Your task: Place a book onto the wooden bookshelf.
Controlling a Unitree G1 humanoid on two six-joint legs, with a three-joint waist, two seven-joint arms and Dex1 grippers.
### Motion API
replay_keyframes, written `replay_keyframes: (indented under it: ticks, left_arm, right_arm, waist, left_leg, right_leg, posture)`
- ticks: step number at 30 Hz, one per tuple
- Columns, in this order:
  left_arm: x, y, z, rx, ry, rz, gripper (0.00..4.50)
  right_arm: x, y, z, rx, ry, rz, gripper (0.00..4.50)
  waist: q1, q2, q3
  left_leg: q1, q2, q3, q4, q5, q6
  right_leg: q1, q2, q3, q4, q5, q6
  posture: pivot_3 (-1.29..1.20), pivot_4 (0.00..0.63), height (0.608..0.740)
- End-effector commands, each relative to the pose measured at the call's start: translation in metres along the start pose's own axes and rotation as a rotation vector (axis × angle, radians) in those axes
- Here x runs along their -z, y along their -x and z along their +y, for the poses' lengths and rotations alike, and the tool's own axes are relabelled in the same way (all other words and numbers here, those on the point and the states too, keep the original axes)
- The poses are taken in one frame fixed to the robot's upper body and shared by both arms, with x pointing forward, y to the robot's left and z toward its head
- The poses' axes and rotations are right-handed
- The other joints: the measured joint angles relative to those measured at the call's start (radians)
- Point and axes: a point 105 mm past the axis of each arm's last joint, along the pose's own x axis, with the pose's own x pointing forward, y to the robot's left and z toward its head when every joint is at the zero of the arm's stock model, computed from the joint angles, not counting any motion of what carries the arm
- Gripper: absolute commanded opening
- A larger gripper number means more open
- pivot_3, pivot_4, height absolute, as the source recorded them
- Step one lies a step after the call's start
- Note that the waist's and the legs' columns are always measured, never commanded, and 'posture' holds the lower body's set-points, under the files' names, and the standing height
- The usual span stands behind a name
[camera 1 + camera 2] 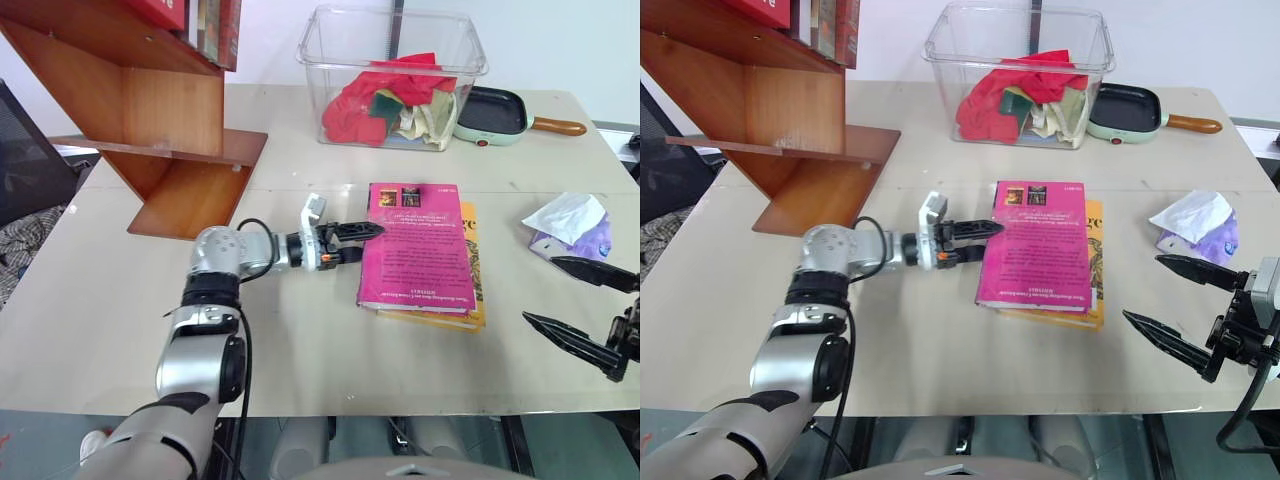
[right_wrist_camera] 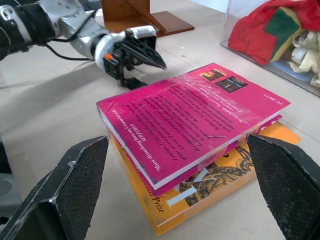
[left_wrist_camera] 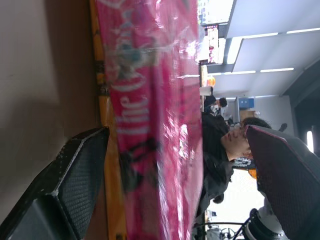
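Observation:
The pink book [image 1: 415,245] lies back cover up on a yellow book [image 1: 472,300] at the middle of the table. My left gripper [image 1: 352,243] points level at the pink book's left edge and is open. In the left wrist view the book [image 3: 155,125] stands between the fingers [image 3: 65,190], and the far finger is well clear of it. My right gripper [image 1: 540,290] hangs open over the table's front right, apart from both books, with the book [image 2: 190,115] ahead of it. The wooden bookshelf [image 1: 160,110] stands at the back left.
Red books [image 1: 215,25] stand on the bookshelf's upper ledge. A clear plastic bin [image 1: 330,40] of cloths sits at the back centre, with a small green pan [image 1: 492,115] to its right. A white tissue on a purple packet [image 1: 570,225] lies at the right.

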Motion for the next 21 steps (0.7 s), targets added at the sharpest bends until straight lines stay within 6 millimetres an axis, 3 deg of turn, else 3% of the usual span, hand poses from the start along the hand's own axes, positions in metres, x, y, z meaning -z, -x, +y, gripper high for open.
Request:
replay_keyframes:
  ticks: [1,3,7,11,15,21]
  left_arm:
    - [-0.001,-0.008,0.0,0.025,-0.025,0.015,4.5]
    - [-0.001,-0.012,0.002,0.032,-0.023,0.018,4.5]
    - [-0.001,-0.012,0.002,0.064,-0.03,0.022,3.38]
    - [-0.005,-0.005,-0.004,0.116,-0.017,0.003,1.39]
    - [-0.011,0.011,-0.017,0.159,-0.047,-0.018,0.23]
    - [-0.035,0.054,-0.069,0.212,-0.244,-0.133,0.13]
  right_arm:
    - [-0.009,0.004,0.001,0.028,0.053,-0.008,4.45]
    - [-0.009,0.006,0.002,0.034,0.057,0.001,4.45]
    - [-0.008,0.009,0.005,0.042,0.052,0.013,4.5]
    - [-0.004,0.009,0.006,0.048,0.046,0.021,4.5]
    - [-0.001,0.007,0.004,0.05,0.043,0.019,4.5]
    - [0.004,0.002,-0.003,0.04,0.039,0.001,4.5]
  waist:
    - [0.0,0.0,0.0]
    - [0.001,0.0,0.0]
    - [0.005,0.0,0.0]
    - [0.004,0.0,0.0]
    - [0.0,0.0,0.0]
    - [-0.004,0.0,0.0]
  left_leg:
    - [0.0,0.0,0.0,0.0,0.0,0.0]
    - [0.0,0.0,0.0,0.0,0.0,0.0]
    - [0.0,0.0,0.0,0.0,0.0,0.0]
    - [0.0,0.0,0.0,0.0,0.0,0.0]
    - [0.0,0.0,-0.001,0.0,0.0,0.0]
    - [0.0,0.002,-0.004,0.0,0.0,0.0]
  right_leg:
    - [0.0,0.0,0.0,0.0,0.0,0.0]
    - [0.0,0.0,0.0,0.0,0.0,0.0]
    - [0.0,0.0,0.0,0.0,0.0,0.0]
    - [0.0,0.0,0.0,0.0,0.0,0.0]
    - [0.0,0.0,0.0,0.0,0.0,0.0]
    - [-0.001,0.0,0.0,0.0,0.0,0.0]
  posture:
    - [0.0,0.15,0.74]
    - [0.0,0.15,0.74]
    - [0.0,0.15,0.74]
    - [0.0,0.15,0.74]
    - [0.0,0.15,0.74]
    - [0.0,0.15,0.74]
